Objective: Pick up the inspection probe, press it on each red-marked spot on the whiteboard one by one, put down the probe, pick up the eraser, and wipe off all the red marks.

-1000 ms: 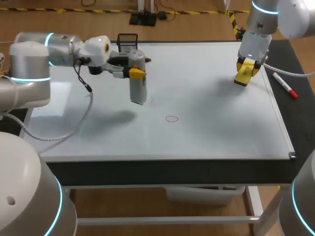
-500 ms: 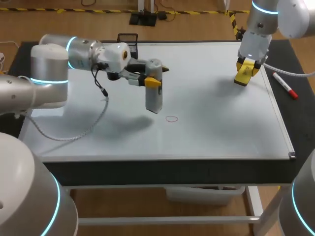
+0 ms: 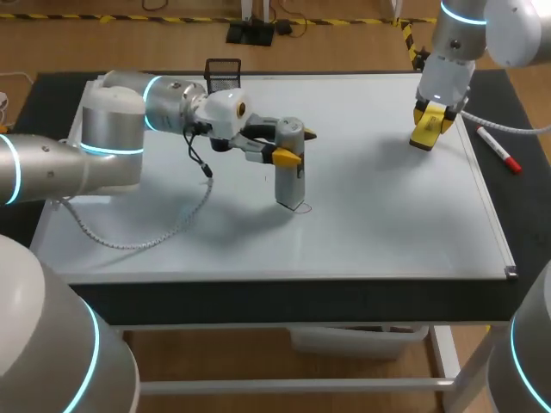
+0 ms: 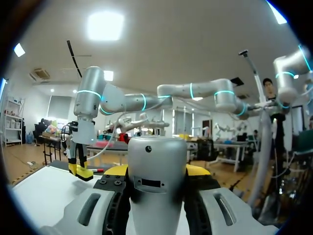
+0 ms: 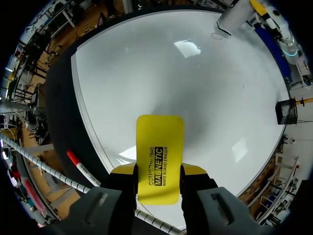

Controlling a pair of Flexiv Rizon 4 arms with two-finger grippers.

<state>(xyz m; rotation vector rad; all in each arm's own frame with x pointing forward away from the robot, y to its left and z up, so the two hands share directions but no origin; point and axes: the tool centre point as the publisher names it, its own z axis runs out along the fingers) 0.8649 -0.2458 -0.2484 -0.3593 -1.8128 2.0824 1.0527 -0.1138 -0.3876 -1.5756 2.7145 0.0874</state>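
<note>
Left gripper (image 3: 294,144) is holding the probe (image 3: 289,176) upright, jaws clamped on its silver body. The tip is sitting at the small red circle (image 3: 301,208), just toward six o'clock from the whiteboard's (image 3: 387,224) centre. It's wanting a straight, gentle press here, with no sliding that might smear the ink. The probe is looking smooth, rounded and metallic. Up at two o'clock, the right gripper (image 5: 157,172) is hanging with its jaws gripping the yellow eraser (image 5: 160,142).
</note>
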